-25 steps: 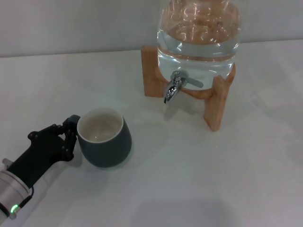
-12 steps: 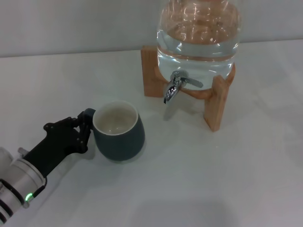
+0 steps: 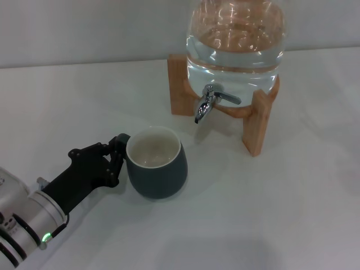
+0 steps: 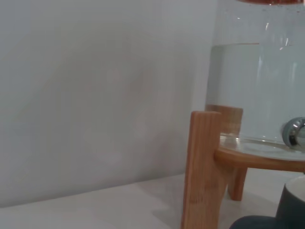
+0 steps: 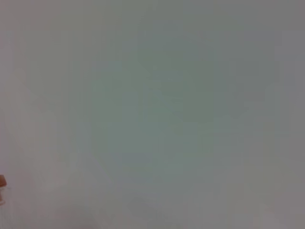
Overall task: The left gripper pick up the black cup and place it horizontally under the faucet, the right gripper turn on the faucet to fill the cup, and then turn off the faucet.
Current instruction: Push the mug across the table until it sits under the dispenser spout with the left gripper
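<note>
Left gripper [image 3: 116, 157] is clamped on the handle side of the black cup [image 3: 156, 163], fingers pinching it at the cup's left edge. Cup is upright, mouth up, cream inside visible, on the white table [image 3: 270, 214], below and left of the faucet [image 3: 206, 104], not under it. Faucet sits on the glass water jar [image 3: 236, 45] in its wooden stand [image 3: 256, 121]. Right gripper isn't visible in any view.

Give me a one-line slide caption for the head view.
Left pincer grips the handle side of the rounded black cup, upright on the white table, short of the chrome faucet on the clear glass jar.
</note>
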Robot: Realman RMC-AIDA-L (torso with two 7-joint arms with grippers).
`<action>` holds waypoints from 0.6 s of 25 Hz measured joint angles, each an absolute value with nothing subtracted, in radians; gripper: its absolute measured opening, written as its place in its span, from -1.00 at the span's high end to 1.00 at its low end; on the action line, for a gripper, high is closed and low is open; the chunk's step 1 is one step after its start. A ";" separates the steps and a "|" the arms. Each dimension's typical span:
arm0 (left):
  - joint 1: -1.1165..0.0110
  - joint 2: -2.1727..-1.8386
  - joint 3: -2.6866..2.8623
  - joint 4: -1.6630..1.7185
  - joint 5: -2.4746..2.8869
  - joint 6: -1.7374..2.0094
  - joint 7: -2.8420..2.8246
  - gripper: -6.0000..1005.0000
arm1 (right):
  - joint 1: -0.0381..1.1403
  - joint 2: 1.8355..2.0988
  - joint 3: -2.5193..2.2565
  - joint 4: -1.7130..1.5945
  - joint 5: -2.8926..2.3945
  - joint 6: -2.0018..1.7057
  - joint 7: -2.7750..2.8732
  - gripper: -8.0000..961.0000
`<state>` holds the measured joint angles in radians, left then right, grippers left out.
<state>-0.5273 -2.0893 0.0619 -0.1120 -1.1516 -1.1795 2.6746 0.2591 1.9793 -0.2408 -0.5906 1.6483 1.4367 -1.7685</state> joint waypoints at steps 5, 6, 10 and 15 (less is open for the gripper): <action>-0.535 -2.089 0.057 -0.112 -1.152 -1.178 2.675 0.79 | 0.260 1.979 -0.242 -0.591 1.647 1.438 -1.770 -0.75; -0.536 -2.089 0.057 -0.112 -1.152 -1.176 2.675 0.79 | 0.260 1.979 -0.242 -0.591 1.647 1.438 -1.770 -0.75; -0.549 -2.089 0.056 -0.113 -1.157 -1.148 2.675 0.79 | 0.257 1.979 -0.242 -0.591 1.646 1.440 -1.770 -0.75; -0.562 -2.089 0.054 -0.115 -1.159 -1.129 2.675 0.79 | 0.254 1.979 -0.242 -0.591 1.646 1.442 -1.770 -0.75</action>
